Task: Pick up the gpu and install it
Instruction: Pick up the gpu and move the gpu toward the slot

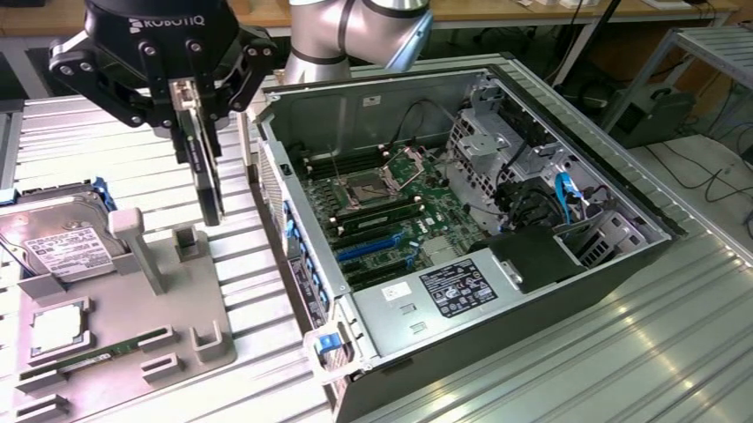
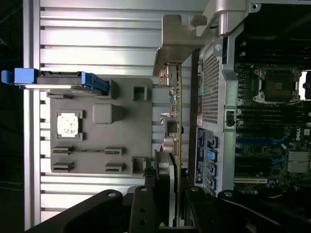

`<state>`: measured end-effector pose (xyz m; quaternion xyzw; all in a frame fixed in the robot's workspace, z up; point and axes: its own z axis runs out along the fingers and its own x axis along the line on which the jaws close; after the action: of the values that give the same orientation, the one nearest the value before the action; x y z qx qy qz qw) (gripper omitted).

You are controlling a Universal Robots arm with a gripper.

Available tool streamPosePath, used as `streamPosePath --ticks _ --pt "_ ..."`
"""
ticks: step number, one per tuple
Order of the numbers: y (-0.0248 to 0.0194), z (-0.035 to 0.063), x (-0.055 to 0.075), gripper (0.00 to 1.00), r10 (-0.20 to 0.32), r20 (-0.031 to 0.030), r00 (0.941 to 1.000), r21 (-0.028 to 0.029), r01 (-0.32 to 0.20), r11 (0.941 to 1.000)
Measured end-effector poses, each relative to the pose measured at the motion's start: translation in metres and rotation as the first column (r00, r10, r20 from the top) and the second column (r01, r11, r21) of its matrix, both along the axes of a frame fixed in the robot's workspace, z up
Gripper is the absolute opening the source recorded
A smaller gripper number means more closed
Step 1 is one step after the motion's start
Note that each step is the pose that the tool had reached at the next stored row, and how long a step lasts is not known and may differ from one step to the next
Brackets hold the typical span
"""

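Black gpu (image 1: 210,181) upright in end effector's (image 1: 196,116) grip, beside computer case (image 1: 524,344)

Your exterior cam's close, angled down, open case (image 1: 341,110) at 3 o'clock; wrist cam stares straight down past the gripper (image 2: 174,167). Both share the grey holder (image 1: 176,295).

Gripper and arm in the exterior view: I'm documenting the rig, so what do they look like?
The gripper is matte black with a rounded body marked ROBOTIQ in white, and two jointed linkage fingers with silver pivot pins. The arm is a silver-grey tube with rounded joints.
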<state>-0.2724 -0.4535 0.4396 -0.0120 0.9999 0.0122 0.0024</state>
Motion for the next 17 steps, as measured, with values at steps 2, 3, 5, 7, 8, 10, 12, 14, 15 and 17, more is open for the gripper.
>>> streamPosePath --ticks 2,3,5,7,8,10,12,14,15,17 --pt "0.0000 -0.0001 0.003 0.28 0.000 0.0001 1.0000 0.0001 0.000 1.0000" --pt "0.0000 0.0000 0.005 0.28 0.000 0.0001 1.0000 0.0000 0.000 1.0000" --pt "0.0000 0.0000 0.009 0.28 0.000 0.0000 1.0000 0.0000 0.000 1.0000" --pt "0.0000 0.0000 0.012 0.28 0.000 0.0000 1.0000 0.0000 0.000 1.0000" --pt "0.0000 0.0000 0.013 0.28 0.000 0.0000 1.0000 0.0000 0.000 1.0000" --pt "0.0000 0.0000 0.017 0.28 0.000 0.0000 1.0000 0.0000 0.000 1.0000" --pt "0.0000 0.0000 0.020 0.28 0.000 0.0001 1.0000 0.0000 0.000 1.0000" --pt "0.0000 0.0000 0.023 0.28 0.000 0.0001 1.0000 0.0000 0.000 1.0000" --pt "0.0000 0.0000 0.025 0.28 0.000 0.0000 1.0000 0.0000 0.000 1.0000" --pt "0.0000 0.0000 0.028 0.28 0.000 0.0000 1.0000 0.0000 0.000 1.0000"
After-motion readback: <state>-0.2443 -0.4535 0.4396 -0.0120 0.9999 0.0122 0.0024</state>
